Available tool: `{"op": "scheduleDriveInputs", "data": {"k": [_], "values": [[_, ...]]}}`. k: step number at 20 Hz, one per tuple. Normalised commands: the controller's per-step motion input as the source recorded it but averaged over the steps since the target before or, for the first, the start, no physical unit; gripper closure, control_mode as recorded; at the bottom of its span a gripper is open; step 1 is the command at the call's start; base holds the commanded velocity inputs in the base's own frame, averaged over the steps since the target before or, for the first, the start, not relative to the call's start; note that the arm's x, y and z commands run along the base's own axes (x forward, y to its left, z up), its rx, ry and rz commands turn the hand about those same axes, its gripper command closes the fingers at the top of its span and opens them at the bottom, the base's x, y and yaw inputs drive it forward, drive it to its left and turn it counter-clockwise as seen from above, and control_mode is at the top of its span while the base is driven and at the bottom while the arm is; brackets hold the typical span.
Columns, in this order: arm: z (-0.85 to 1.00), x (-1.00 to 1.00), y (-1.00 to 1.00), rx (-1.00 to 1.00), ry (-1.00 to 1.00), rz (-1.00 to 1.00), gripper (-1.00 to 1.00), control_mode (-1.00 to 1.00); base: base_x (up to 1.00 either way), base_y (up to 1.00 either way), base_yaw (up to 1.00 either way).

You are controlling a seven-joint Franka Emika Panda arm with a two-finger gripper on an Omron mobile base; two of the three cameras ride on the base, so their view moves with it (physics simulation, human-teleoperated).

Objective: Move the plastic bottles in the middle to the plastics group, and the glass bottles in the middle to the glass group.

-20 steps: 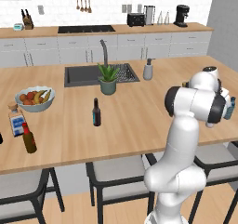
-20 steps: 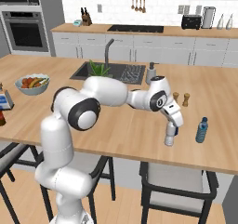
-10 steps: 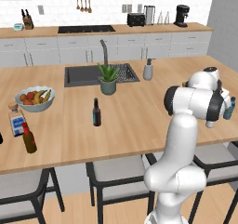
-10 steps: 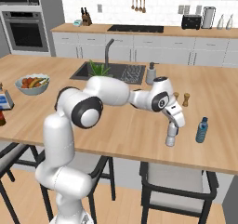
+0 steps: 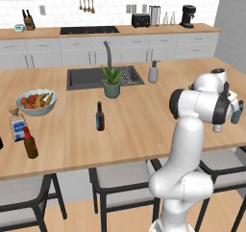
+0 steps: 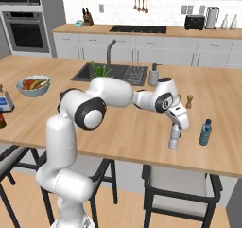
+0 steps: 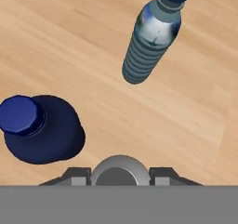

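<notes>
My gripper (image 6: 176, 130) is shut on the top of the clear plastic bottle (image 6: 174, 141), which stands upright at the counter's near right edge. In the hand view the bottle's grey top (image 7: 120, 168) sits between my fingertips (image 7: 76, 174). The plastics group is close by: a dark-blue bottle (image 7: 41, 129) to one side and a light-blue translucent bottle (image 7: 149, 41) (image 6: 205, 132) beyond. The near-black glass bottle (image 5: 99, 116) stands mid-counter. The brown red-capped glass bottle (image 5: 30, 143) stands at the far left beside the flat blue-labelled bottle (image 5: 17, 125).
A fruit bowl (image 5: 36, 102) sits at the left, behind the flat bottle. The sink (image 5: 86, 77), a potted plant (image 5: 112, 82) and a soap dispenser (image 5: 153, 72) are at the back. Wooden shakers (image 6: 189, 100) stand behind the plastics group. Stools line the near edge.
My gripper and the clear bottle have sunk slightly toward the counter beside the blue bottles. Nothing else has moved.
</notes>
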Motion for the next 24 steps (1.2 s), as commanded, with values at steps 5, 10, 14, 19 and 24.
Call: {"op": "scheduleDriveInputs", "data": {"k": [5, 10, 14, 19, 24], "values": [[-0.20, 0.00, -0.02, 0.00, -0.07, 0.00, 1.00, -1.00, 0.00, 0.00, 0.00], [-0.18, 0.00, 0.00, 0.00, -0.13, 0.00, 1.00, -1.00, 0.00, 0.00, 0.00], [-0.03, -0.03, -0.04, 0.02, -0.18, 0.00, 1.00, -1.00, 0.00, 0.00, 0.00], [0.00, -0.05, -0.12, 0.04, -0.08, 0.00, 1.00, -1.00, 0.00, 0.00, 0.00], [0.00, -0.01, -0.02, 0.00, 0.00, 0.00, 1.00, -1.00, 0.00, 0.00, 0.00]]}}
